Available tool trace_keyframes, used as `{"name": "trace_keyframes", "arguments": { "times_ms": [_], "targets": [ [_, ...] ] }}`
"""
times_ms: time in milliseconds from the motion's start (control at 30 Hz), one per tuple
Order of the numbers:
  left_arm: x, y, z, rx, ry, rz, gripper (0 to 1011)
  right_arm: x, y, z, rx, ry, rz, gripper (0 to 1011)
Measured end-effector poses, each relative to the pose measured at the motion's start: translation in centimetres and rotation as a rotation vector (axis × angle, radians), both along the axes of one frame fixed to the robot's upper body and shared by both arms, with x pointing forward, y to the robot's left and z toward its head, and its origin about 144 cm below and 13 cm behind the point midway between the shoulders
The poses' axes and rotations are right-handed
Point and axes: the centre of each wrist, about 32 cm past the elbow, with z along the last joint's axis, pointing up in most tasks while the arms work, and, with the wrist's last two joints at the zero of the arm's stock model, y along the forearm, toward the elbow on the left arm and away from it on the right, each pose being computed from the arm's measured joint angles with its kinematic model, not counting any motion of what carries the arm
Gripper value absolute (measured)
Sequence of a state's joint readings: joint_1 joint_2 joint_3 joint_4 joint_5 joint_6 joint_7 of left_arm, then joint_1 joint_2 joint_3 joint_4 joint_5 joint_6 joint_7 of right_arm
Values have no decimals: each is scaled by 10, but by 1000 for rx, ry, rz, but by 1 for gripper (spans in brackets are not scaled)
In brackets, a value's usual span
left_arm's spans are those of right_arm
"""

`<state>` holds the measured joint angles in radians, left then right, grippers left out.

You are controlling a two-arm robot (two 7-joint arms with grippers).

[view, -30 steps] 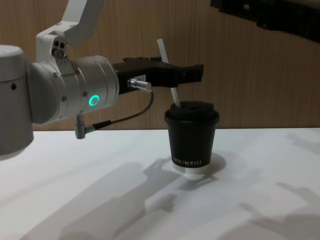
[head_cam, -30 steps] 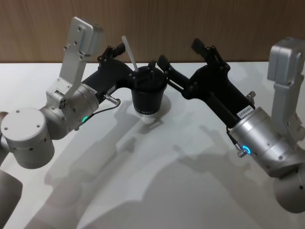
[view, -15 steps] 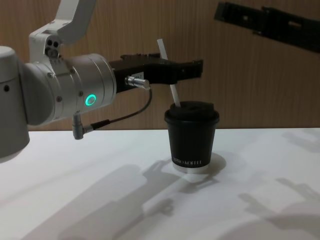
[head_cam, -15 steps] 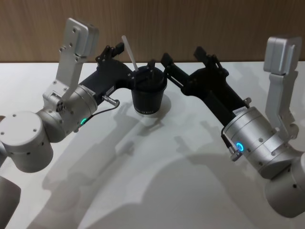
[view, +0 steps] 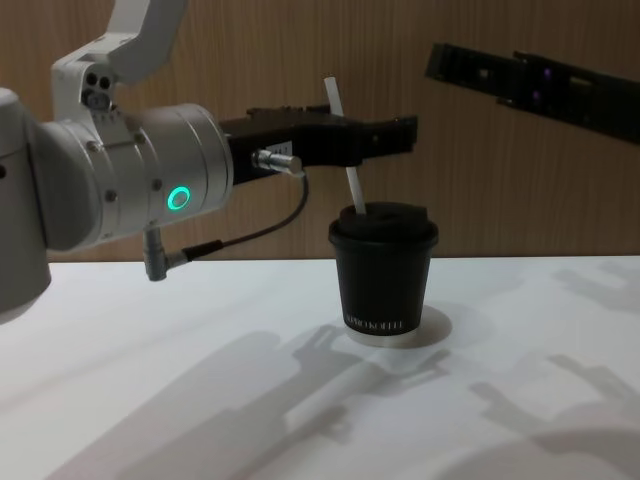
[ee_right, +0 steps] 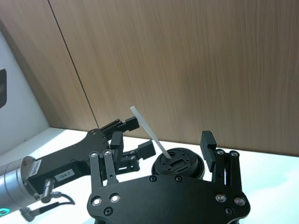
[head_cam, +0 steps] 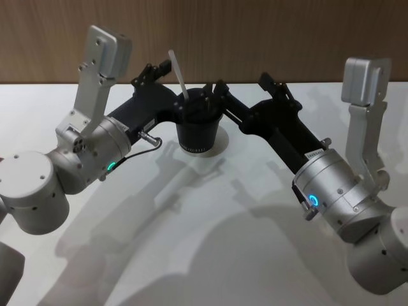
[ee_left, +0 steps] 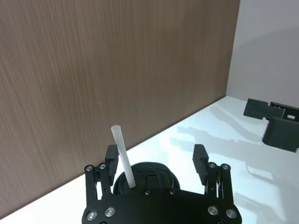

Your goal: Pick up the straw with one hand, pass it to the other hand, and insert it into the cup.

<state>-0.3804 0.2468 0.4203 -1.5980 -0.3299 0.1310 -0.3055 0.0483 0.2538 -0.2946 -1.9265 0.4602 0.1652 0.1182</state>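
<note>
1. Wood-grain wall [head_cam: 255, 32] backs a plain white counter [head_cam: 223, 242], which carries grey shadows of both arms.
2. Cup [view: 385, 275]: black, upright near the far middle of the counter, black lid [view: 384, 222] on, white lettering [view: 375, 323] low on its side.
3. Straw [view: 343, 140]: white, its lower end in the lid, leaning a little toward the robot's left, most of its length above the cup.
4. Left tool [ee_left: 155, 156]: reaches in from the left and hangs level just above the lid.
   - Its fingers are spread wide, one on each side of the straw.
   - In the left wrist view the straw stands just beside one finger [ee_left: 111, 157], well apart from the other.
   - Whether that finger touches the straw I cannot tell.
   - The silver wrist shows a green ring [view: 178, 197], with a black cable [view: 250, 235] looping beneath.
5. Right tool [ee_right: 162, 140]: comes in from the right, high above the counter, pointing toward the cup.
   - Its fingers are also spread wide and hold nothing.
   - In the head view its near fingertip lies just beside the cup's rim.
   - In the chest view it sits higher than the left tool and off to the cup's right.
</note>
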Motion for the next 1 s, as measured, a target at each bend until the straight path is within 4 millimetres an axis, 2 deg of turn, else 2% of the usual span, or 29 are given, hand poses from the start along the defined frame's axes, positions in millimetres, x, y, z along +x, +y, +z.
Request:
{"name": "trace_keyframes", "arguments": {
  "times_ms": [1000],
  "targets": [
    [-8,9,-5,26,49,21,1003,6,5,-4,-2,-68,-30,1001]
  ]
}}
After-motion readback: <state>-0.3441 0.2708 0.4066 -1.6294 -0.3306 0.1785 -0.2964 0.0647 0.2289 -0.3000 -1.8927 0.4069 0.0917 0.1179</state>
